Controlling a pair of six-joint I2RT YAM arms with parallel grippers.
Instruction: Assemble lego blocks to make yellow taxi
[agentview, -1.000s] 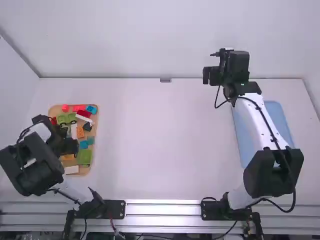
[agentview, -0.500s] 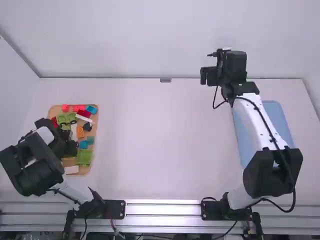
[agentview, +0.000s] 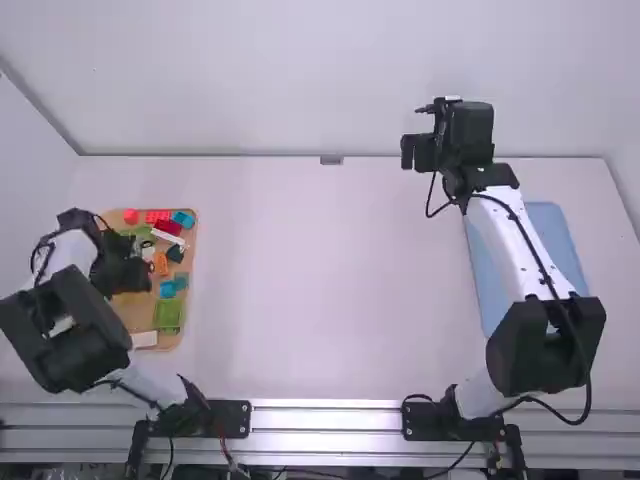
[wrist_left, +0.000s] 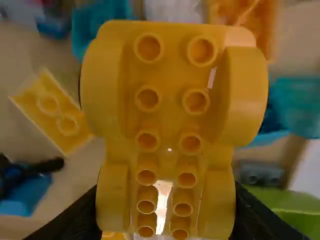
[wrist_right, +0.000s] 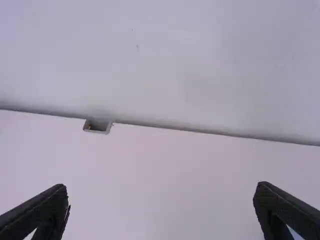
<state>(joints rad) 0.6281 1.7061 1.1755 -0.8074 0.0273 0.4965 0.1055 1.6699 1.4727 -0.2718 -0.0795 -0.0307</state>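
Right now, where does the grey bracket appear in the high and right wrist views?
High view: the grey bracket sits near the middle of the table's far edge.
Right wrist view: the bracket lies beyond the right gripper, nearer one fingertip.
Shared landmark: that far edge.

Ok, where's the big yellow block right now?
In the left wrist view, the big yellow block is held by the left gripper, above the block tray on the high view's left.
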